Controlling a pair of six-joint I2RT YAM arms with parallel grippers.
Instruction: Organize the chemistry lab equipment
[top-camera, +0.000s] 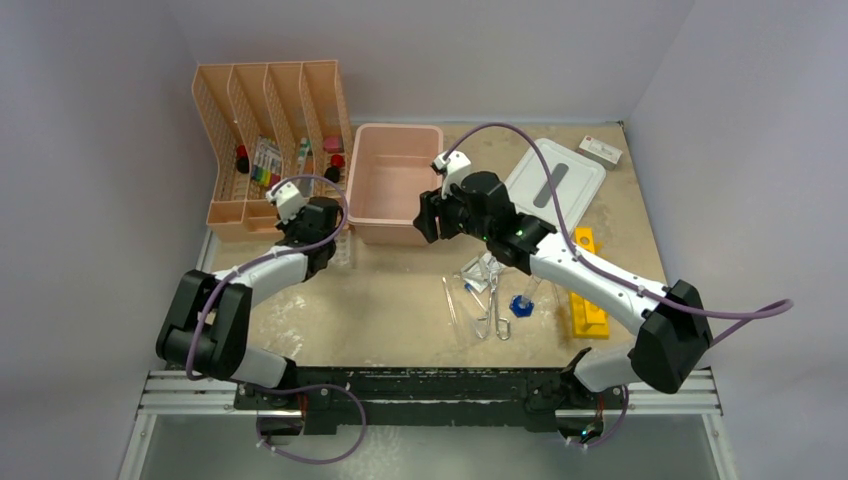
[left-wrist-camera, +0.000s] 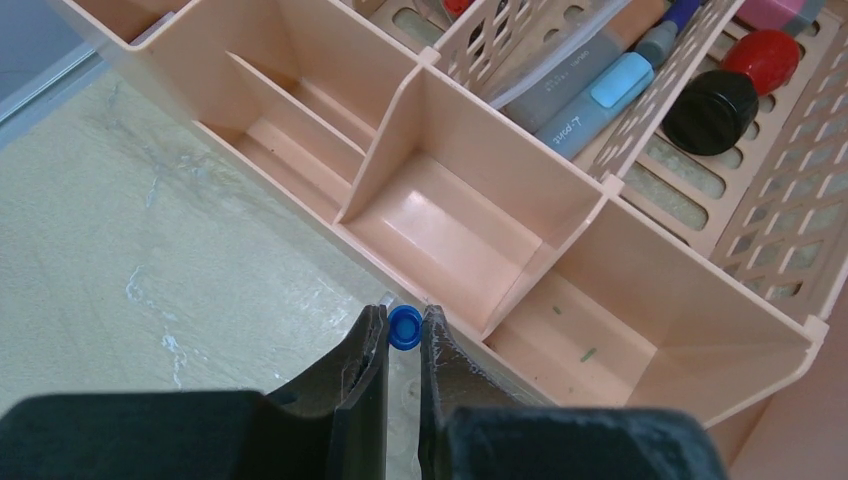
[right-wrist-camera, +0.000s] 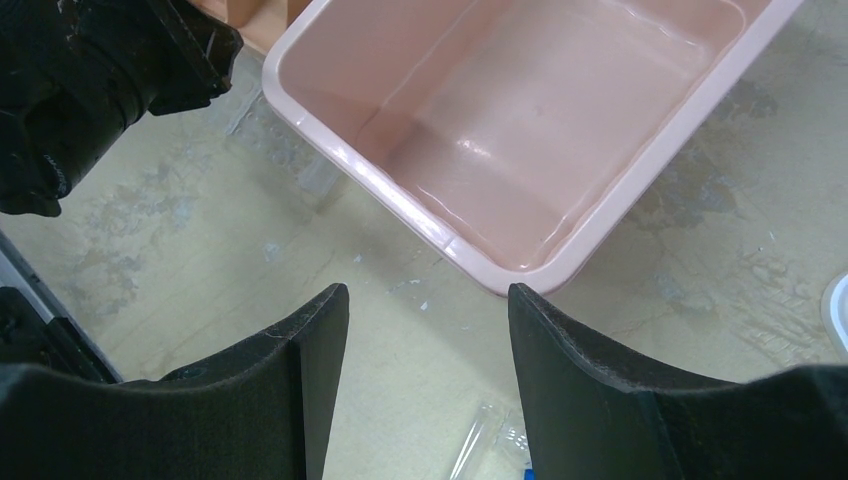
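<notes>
— From above, what holds what?
— One peach file organizer (top-camera: 270, 130) with four upright slots stands in the far left corner of the worktop (top-camera: 400, 320). Markers and dark- and red-capped pieces sit in its slots. One pink bin (top-camera: 390, 232) sits at the middle of the far edge. Its white lid (top-camera: 555, 180) lies flat toward the far right corner, with one small white box (top-camera: 602, 150) beyond it. The box's print is too small to read.
— And the lab gear?
— It lies loose, right of centre toward the near edge: one small clear bag (top-camera: 480, 270), one pair of metal forceps (top-camera: 492, 318), thin clear rods (top-camera: 451, 300) I cannot count, and one clear blue-capped tube (top-camera: 522, 300). One yellow holed rack (top-camera: 588, 290) lies close to the right edge.
— The left wrist camera?
— The left gripper (left-wrist-camera: 403, 335) is clamped on a small blue cap (left-wrist-camera: 403, 327), just in front of the organizer's low front wall. Four low front compartments show. Behind them a grey marker (left-wrist-camera: 590, 85) bears a word ending in "point". Beside it are one black cap (left-wrist-camera: 712, 110) and one red cap (left-wrist-camera: 765, 58).
— The right wrist camera?
— The right gripper (right-wrist-camera: 427, 300) has its fingers spread wide with nothing between them. It is above the worktop, near a corner of the bin. A clear tube end (right-wrist-camera: 478, 445) shows at the bottom of the view.
</notes>
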